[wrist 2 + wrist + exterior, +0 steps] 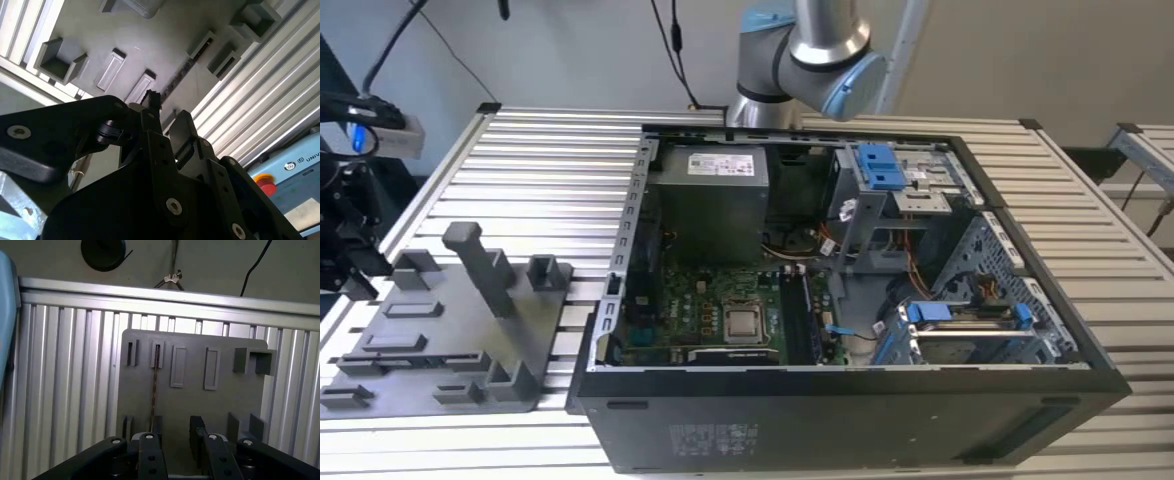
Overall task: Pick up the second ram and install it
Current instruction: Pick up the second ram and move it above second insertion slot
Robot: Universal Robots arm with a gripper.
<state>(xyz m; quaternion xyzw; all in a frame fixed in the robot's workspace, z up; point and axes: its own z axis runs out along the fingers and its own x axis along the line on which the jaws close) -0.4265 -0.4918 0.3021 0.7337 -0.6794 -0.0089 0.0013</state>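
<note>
The long dark second ram (154,385) in the grey plastic tray (225,405) is pointed lengthways at the spread, empty black gripper (179,460).

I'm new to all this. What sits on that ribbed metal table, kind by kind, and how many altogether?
computer case, lid off: 1
grey holder plate: 1
memory board, standing edge-on in a slot of the plate: 1
Total: 3
</note>
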